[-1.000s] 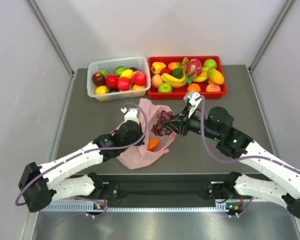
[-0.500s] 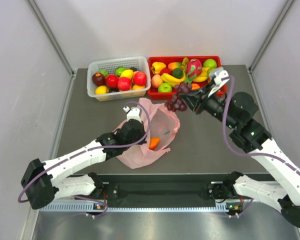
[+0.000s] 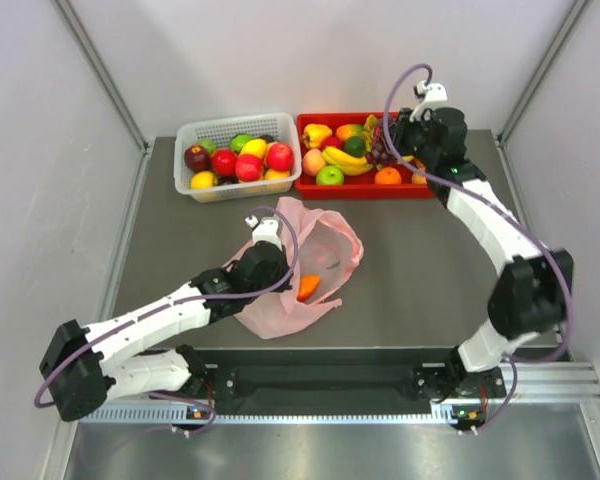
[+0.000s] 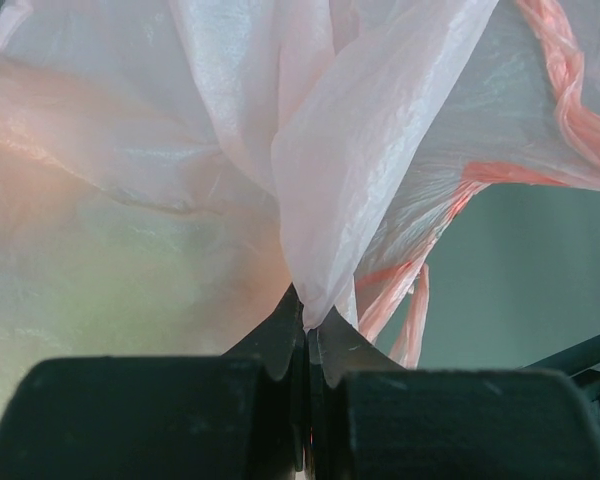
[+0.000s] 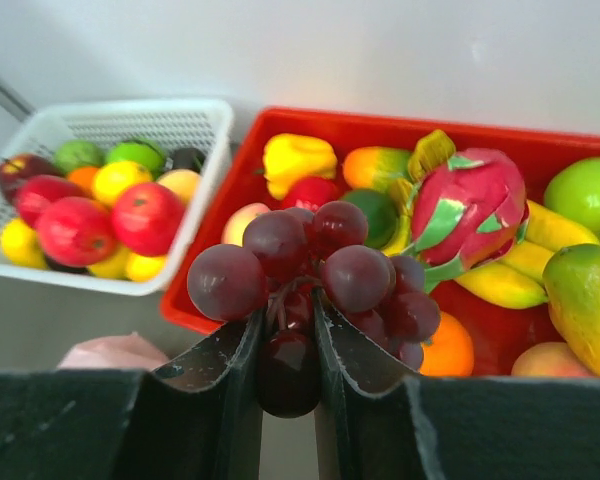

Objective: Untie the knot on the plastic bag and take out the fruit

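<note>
The pink plastic bag (image 3: 300, 270) lies open mid-table with an orange fruit (image 3: 307, 287) at its mouth. My left gripper (image 3: 263, 262) is shut on a fold of the bag (image 4: 320, 200), pinched at the fingertips (image 4: 280, 335). The knot is not visible; loose pink handle strips (image 4: 570, 90) hang to the right. My right gripper (image 3: 392, 148) is shut on the dark purple grape bunch (image 5: 320, 275) and holds it above the red tray (image 3: 372, 186). The grapes also show in the top view (image 3: 381, 152).
The red tray (image 5: 280, 130) holds several fruits, among them a dragon fruit (image 5: 470, 200), bananas and an orange. A white basket (image 3: 236, 155) of fruits stands left of it, also seen in the right wrist view (image 5: 100, 125). White walls enclose the table.
My right gripper has carried the grape bunch from above the bag back to above the red tray. The left gripper has stayed shut on the bag.
</note>
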`<state>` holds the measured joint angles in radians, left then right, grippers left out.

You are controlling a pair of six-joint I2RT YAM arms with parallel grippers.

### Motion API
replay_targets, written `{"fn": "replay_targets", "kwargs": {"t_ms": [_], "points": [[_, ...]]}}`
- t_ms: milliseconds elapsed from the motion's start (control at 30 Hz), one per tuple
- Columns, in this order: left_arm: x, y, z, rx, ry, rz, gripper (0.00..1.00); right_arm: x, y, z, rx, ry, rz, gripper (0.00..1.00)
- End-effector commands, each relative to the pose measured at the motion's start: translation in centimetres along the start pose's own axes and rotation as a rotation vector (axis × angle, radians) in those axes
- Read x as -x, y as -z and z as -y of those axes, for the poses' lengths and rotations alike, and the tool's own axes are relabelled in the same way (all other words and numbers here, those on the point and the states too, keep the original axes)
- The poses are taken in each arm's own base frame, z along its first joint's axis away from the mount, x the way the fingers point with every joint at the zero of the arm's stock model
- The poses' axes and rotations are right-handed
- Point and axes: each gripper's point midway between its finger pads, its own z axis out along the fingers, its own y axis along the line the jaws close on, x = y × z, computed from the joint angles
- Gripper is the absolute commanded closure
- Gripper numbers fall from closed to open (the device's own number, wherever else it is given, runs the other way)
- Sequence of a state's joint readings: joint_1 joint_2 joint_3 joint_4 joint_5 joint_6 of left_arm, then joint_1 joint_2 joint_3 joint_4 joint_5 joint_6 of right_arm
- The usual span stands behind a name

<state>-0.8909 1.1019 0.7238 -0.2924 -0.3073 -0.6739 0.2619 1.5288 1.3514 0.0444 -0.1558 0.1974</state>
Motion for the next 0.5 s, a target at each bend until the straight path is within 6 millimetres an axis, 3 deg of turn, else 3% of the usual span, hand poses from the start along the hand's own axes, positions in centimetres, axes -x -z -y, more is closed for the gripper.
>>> {"fn": "replay_targets", "kwargs": {"t_ms": [0,133,167,200,267,300,400,433,467], "points": [[1.3,0.7,0.8,-0.043,0.009,0.051,1.00,3.7,-3.8,1.4,0.039,-0.014,0.097,1.00],[1.4,0.8,0.8,-0.043,0.005,0.054,1.00,1.7,-7.9,3.2,0.042,-0.051,0.038,1.00],[1.3,0.8,0.8,-0.043,0.004,0.052,1.00,-1.1,-9.5,4.3,0.030,-0.073,-0.027,1.00],[1.3,0.7,0.6,-0.038,0.004,0.053,1.00,0.2,-10.2,4.5,0.033,-0.069,-0.010,1.00],[1.2,0.6,0.6,-0.037,0.005,0.051,1.00,-1.0,-11.7,5.3,0.021,-0.083,-0.042,0.96],[1.1,0.5,0.6,-0.035,0.005,0.049,1.00,-1.6,-12.8,6.0,0.011,-0.096,-0.051,0.84],[1.0,0.6,0.5,-0.034,0.006,0.048,1.00,-3.6,-14.0,7.3,-0.017,-0.127,-0.108,0.62],[0.9,0.7,0.4,-0.035,0.005,0.049,1.00,-3.7,-14.1,7.5,-0.024,-0.127,-0.112,0.38],[1.0,0.7,0.4,-0.034,0.007,0.052,1.00,-3.7,-14.1,7.8,-0.032,-0.127,-0.111,0.26]]}}
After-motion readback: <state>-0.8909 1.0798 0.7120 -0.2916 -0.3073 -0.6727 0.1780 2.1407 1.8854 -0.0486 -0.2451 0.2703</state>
